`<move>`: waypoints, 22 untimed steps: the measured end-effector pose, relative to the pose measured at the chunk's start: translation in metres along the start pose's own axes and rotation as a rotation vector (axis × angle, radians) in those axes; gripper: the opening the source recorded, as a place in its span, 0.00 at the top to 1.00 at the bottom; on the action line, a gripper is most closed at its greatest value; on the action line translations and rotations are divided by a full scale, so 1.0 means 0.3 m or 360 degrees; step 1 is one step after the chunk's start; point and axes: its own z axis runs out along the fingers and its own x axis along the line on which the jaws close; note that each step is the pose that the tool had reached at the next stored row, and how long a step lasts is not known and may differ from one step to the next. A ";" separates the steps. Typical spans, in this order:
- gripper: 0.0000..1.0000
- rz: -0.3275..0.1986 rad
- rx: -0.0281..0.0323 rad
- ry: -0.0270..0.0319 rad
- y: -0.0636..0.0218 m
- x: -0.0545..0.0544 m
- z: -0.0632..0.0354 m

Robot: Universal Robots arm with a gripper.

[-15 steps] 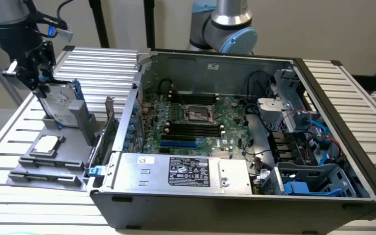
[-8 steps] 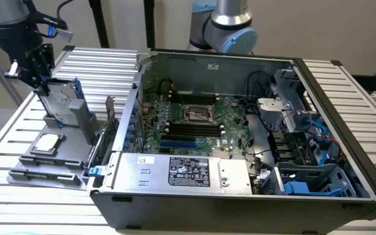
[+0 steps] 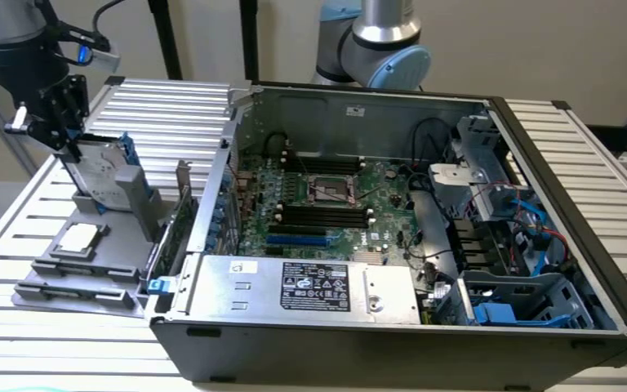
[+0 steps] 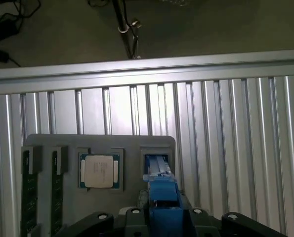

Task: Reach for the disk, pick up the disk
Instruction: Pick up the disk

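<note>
The disk (image 3: 104, 175) stands on edge in a slot of the grey holder tray (image 3: 46, 290), at the exterior view's left; its silver face and blue side rail show. My gripper (image 3: 74, 151) comes down on its top edge, with the jaws close against both faces. In the wrist view the disk (image 4: 159, 180) shows edge-on as a blue rail, and the gripper (image 4: 161, 211) is shut on it. The disk's foot still sits in the tray's slot (image 4: 156, 150).
A small square silver chip (image 4: 98, 171) lies in the tray beside the disk; the same chip (image 3: 79, 238) sits nearer the front. An open computer case (image 3: 401, 245) fills the exterior view's right. Everything rests on a slatted metal table (image 3: 172, 106).
</note>
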 end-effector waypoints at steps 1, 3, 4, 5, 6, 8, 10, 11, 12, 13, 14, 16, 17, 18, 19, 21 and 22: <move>0.67 0.0000 0.00014 0.00000 0.000 0.000 0.000; 0.67 0.0000 0.00037 -0.00007 0.000 0.001 0.000; 0.67 0.0000 0.00040 -0.00008 0.000 0.001 0.000; 0.67 0.0000 0.00040 -0.00008 0.000 0.001 0.000; 0.67 0.0000 0.00040 -0.00007 0.000 0.001 0.000; 0.67 0.0000 0.00040 -0.00007 0.000 0.001 0.000; 0.67 0.0000 0.00040 -0.00007 0.000 0.001 0.000; 0.67 0.0000 0.00040 -0.00007 0.000 0.001 0.000; 0.67 0.0000 0.00040 -0.00008 0.000 0.001 0.000; 0.67 0.0000 0.00040 -0.00007 0.000 0.001 0.000; 0.67 0.0000 0.00039 -0.00007 0.000 0.001 0.000; 0.67 0.0000 0.00040 -0.00007 0.000 0.001 0.000; 0.67 0.0000 0.00040 -0.00008 0.000 0.001 0.000; 0.67 0.0000 0.00040 -0.00007 0.000 0.001 0.000; 0.67 0.0000 0.00040 -0.00007 0.000 0.001 0.000; 0.67 0.0000 0.00040 -0.00007 0.000 0.001 0.000; 0.67 0.0000 0.00040 -0.00007 0.000 0.001 0.000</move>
